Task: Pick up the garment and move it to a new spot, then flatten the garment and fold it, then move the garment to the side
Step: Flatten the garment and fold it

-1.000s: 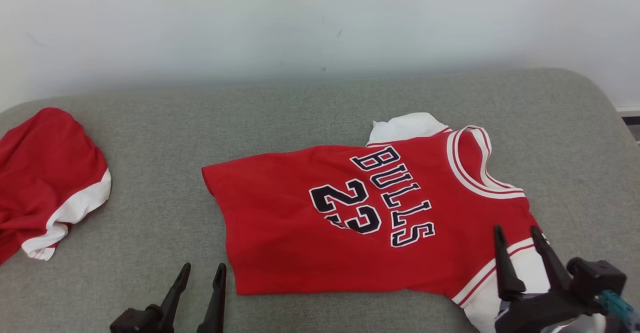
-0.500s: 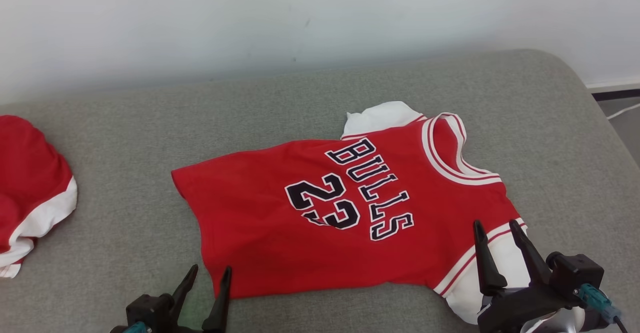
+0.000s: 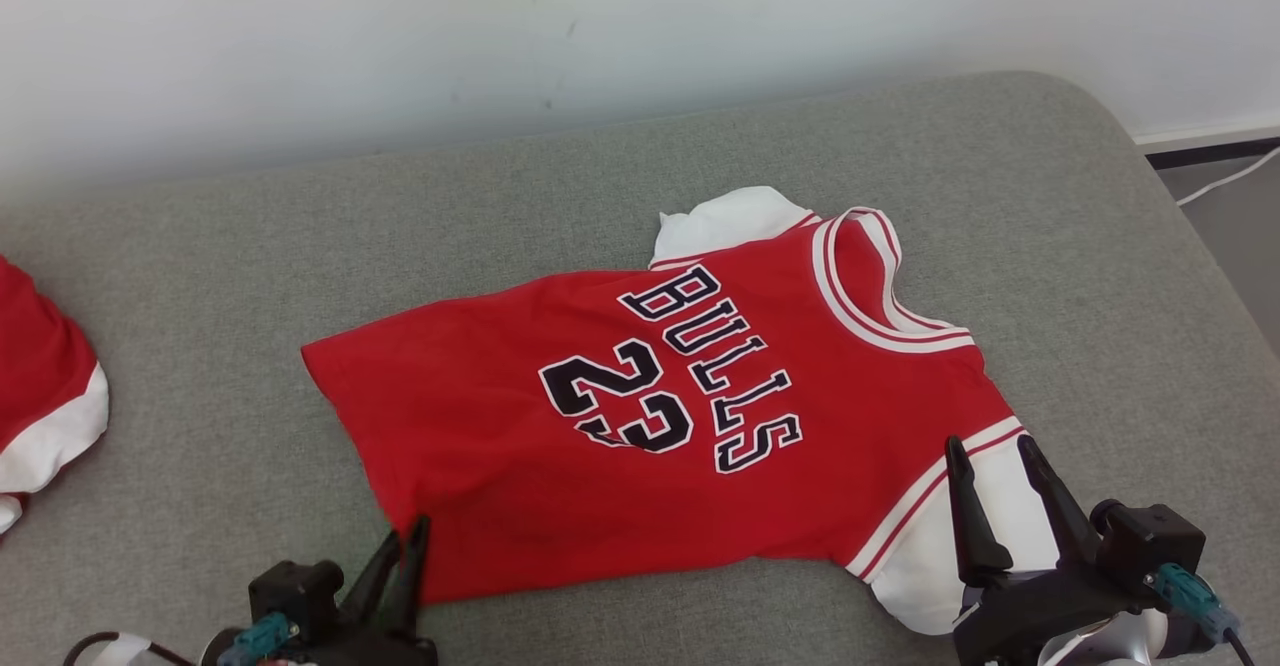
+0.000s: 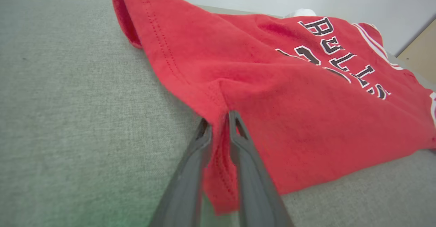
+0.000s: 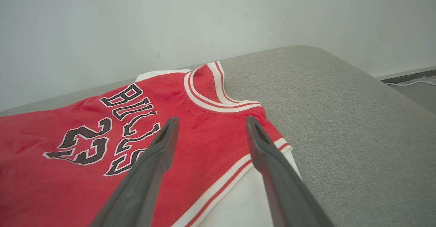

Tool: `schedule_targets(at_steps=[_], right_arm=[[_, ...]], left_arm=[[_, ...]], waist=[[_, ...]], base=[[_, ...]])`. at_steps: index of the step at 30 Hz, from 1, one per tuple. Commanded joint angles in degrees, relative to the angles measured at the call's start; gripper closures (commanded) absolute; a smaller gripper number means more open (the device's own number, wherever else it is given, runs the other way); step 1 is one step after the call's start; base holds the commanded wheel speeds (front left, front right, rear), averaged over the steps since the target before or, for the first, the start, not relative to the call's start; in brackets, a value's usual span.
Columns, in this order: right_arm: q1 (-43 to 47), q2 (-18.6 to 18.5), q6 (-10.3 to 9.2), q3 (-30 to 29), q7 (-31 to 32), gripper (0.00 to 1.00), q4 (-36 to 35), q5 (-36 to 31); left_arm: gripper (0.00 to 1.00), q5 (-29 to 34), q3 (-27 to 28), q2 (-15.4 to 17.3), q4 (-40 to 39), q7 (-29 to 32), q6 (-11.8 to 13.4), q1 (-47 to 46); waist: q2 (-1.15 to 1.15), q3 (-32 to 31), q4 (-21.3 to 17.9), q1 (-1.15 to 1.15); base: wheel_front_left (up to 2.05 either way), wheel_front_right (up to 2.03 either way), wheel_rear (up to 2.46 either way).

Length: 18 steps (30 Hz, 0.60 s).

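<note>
The garment [image 3: 650, 436] is a red jersey with white sleeves, lettered BULLS 23, spread across the grey cushion [image 3: 1100, 276]. My left gripper [image 3: 408, 536] is shut on the garment [image 4: 289, 94] at its near bottom hem corner; the left wrist view shows red cloth pinched between the two fingers. My right gripper [image 3: 985, 456] stands open over the near white sleeve [image 3: 935, 556], its fingertips apart above the red-and-white trim. In the right wrist view the garment [image 5: 102, 141] lies beneath the open right gripper [image 5: 211, 123].
A second red and white piece of clothing [image 3: 40, 396] lies at the cushion's left edge. A white wall [image 3: 600, 26] runs behind the cushion. The cushion's rounded right edge drops to the floor with a white cable [image 3: 1230, 176].
My left gripper moved forward to the hem corner and closed on it. The head camera turned, shifting the whole picture left. The right gripper stayed open over the sleeve.
</note>
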Motion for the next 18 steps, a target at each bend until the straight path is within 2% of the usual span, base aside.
schedule_targets(at_steps=[1, 9, 18], right_arm=[[-0.20, -0.22, -0.01, -0.21, -0.37, 0.00, 0.08, -0.14], [0.50, 0.12, -0.01, -0.15, -0.94, 0.00, 1.12, 0.02], [1.29, 0.48, -0.01, -0.39, -1.82, 0.00, 3.00, 0.50]], left_arm=[[1.00, -0.17, -0.05, 0.22, -0.93, -0.26, -0.01, -0.67], [1.00, 0.64, -0.98, 0.48, -8.30, -0.26, -0.02, 1.72], [1.00, 2.91, -3.77, 1.67, -21.11, 0.96, 0.17, 8.17]], waist=[[0.00, -0.08, 0.31, 0.00], [0.00, -1.10, 2.34, 0.00], [0.00, -3.02, 5.54, 0.00]], base=[[0.00, 0.00, 0.00], [0.00, 0.00, 0.00], [0.00, 0.00, 0.00]])
